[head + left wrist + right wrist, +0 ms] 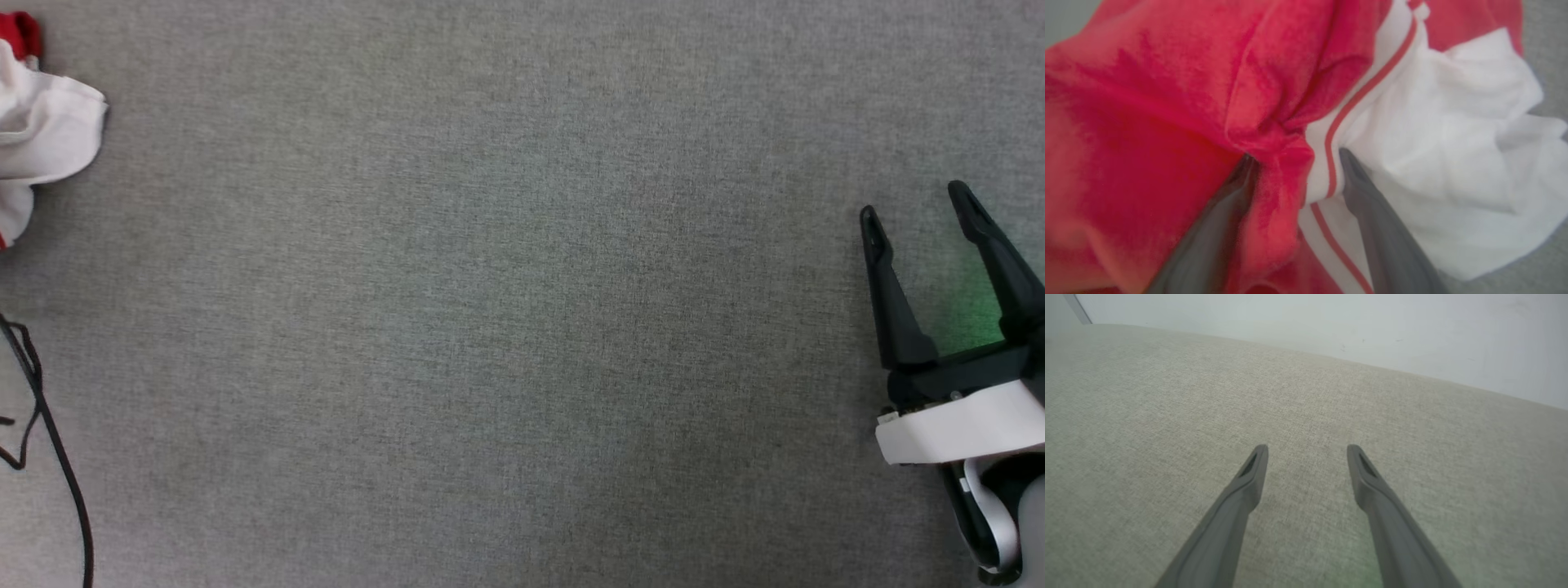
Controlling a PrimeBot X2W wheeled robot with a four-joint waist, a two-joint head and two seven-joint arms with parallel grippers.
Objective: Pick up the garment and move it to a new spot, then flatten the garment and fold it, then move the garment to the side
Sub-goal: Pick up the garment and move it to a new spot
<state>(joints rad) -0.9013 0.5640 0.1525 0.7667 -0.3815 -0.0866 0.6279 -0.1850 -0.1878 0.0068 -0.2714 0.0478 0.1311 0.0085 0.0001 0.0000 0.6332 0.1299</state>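
The garment point(41, 131) lies bunched at the far left edge of the head view, with a white sleeve and a bit of red showing. In the left wrist view the garment point(1147, 102) is crumpled close up, red cloth on the left and white cloth with red striped trim on the right. My left gripper point(1294, 155) is pushed into it with its fingers spread wide, and a raised fold of red and white cloth stands between them. My right gripper point(916, 204) hovers open at the right over bare surface, nothing between its fingers point(1257, 465).
The grey woven surface point(490, 327) stretches between the garment and my right gripper. A thin black cable point(49, 441) loops at the lower left edge. In the right wrist view, the surface's far edge meets a pale wall point(1331, 322).
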